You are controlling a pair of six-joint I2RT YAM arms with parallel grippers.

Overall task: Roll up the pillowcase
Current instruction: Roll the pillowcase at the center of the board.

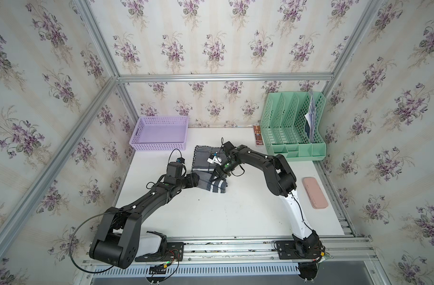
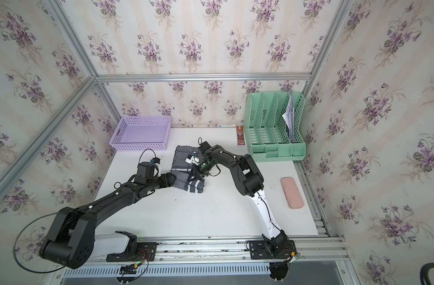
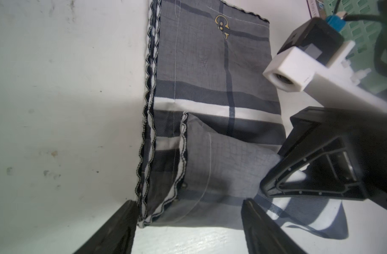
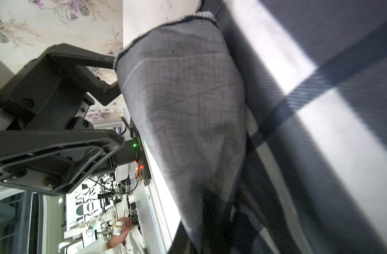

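The pillowcase (image 1: 206, 160) (image 2: 183, 160), grey plaid with a scalloped dark edge, lies mid-table with its near end folded over into a thick bundle. My left gripper (image 1: 198, 181) (image 3: 189, 220) is open at the bundle's left end. Its fingers (image 3: 122, 226) straddle the cloth's near edge low over the table. My right gripper (image 1: 214, 178) (image 3: 274, 176) comes down from the right and is shut on a raised fold of the pillowcase (image 3: 232, 158). In the right wrist view the grey cloth (image 4: 183, 110) drapes over the fingertips and hides them.
A lilac basket (image 1: 159, 148) stands at the back left, just beyond the cloth. A green file organiser (image 1: 294, 148) stands at the back right with a brown strip (image 1: 257, 137) beside it. A pink case (image 1: 314, 193) lies near the right edge.
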